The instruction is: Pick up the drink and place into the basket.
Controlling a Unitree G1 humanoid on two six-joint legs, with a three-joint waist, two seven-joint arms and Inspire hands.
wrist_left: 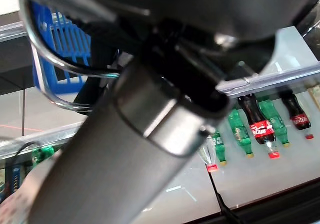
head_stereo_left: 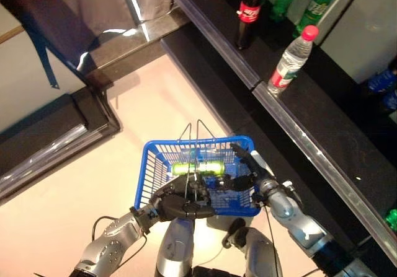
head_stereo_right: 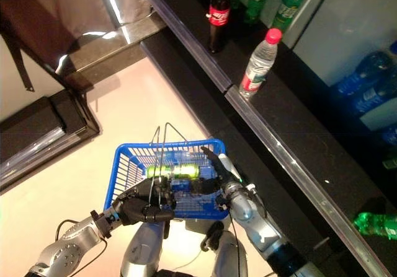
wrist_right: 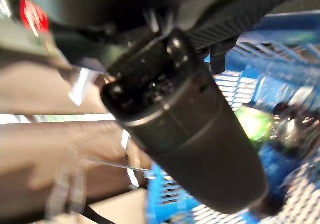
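Observation:
The blue basket (head_stereo_left: 147, 168) is raised in front of me, and my left hand (head_stereo_left: 180, 204) is shut on its thin wire handles (head_stereo_left: 197, 142). A green drink (head_stereo_left: 198, 167) lies on its side inside the basket near the far wall. My right hand (head_stereo_left: 248, 175) reaches over the basket's right rim with its fingers stretched out and relaxed, just right of the drink and holding nothing. In the right wrist view the drink is a green blur (wrist_right: 254, 124) inside the blue mesh (wrist_right: 272, 48). The left wrist view has the basket (wrist_left: 60, 38) and a wire handle (wrist_left: 47, 63).
A long black shelf with a metal edge (head_stereo_left: 298, 134) runs along my right. On it stand a cola bottle (head_stereo_left: 248, 13), a clear water bottle with a red cap (head_stereo_left: 290, 60) and green bottles (head_stereo_left: 316, 4). A green bottle (head_stereo_right: 375, 224) lies lower right. A dark low platform (head_stereo_left: 56, 134) is at left.

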